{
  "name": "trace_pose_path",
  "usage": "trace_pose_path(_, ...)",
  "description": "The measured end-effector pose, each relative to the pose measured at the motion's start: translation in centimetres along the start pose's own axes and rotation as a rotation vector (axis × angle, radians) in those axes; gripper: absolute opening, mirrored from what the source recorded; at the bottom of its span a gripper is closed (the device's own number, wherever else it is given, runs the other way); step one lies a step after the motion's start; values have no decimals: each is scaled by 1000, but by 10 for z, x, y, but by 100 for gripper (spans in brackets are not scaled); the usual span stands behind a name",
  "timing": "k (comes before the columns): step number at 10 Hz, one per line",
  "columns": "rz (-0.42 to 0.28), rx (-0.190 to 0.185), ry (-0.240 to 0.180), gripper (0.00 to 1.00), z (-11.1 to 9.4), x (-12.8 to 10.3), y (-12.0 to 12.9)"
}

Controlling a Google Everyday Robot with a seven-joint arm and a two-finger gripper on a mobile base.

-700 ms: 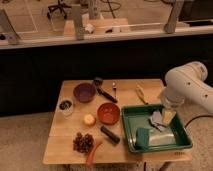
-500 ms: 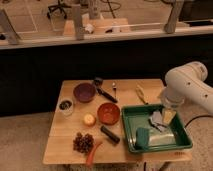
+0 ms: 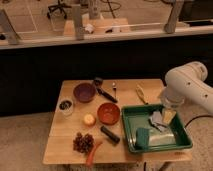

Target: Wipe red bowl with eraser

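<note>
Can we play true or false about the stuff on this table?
1. The eraser lies inside the red bowl. False: the eraser lies on the table, just on the near side of the red bowl.
2. The tool hangs over the green tray. True: tool, green tray.
3. The tool is holding the eraser. False: it is over at the tray, away from the eraser.
4. The purple bowl sits behind the red bowl. True.
5. The green sponge lies in the tray. True.

eraser (image 3: 110, 135) before red bowl (image 3: 108, 113), gripper (image 3: 165, 116) over tray (image 3: 125, 128)
</note>
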Motion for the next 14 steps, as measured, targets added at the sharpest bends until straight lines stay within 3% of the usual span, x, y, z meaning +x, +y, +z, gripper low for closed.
trace_pose_path(11, 3, -1, -5, 80, -1, 0, 1)
trace_pose_path(14, 18, 8, -72, 80, -28, -13, 14)
